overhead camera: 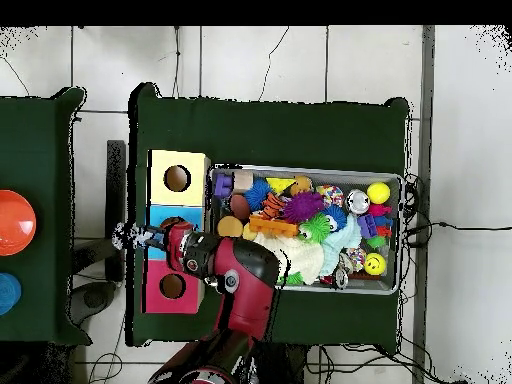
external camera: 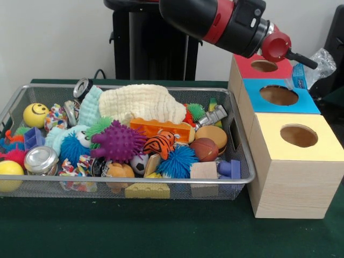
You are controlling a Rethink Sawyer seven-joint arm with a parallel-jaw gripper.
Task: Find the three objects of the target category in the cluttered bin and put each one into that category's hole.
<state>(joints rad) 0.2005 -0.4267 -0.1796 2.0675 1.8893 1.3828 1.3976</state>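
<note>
The jaws hang over the row of boxes, above the seam between the red box (external camera: 263, 65) and the blue box (external camera: 279, 95); whether they are parted cannot be told. Below them both round holes lie uncovered, and so does the hole of the yellow box (external camera: 299, 136) further along the row. A clear plastic bottle (external camera: 322, 60) sits close beyond the jaws' tip, crowding that side. To the other side, the wire bin (external camera: 236, 180) is packed to the rim with toys, its wall close against the boxes. A cream cloth (external camera: 142, 102) mounds highest there. In front of the bin, the green desk (external camera: 134, 231) lies open.
</note>
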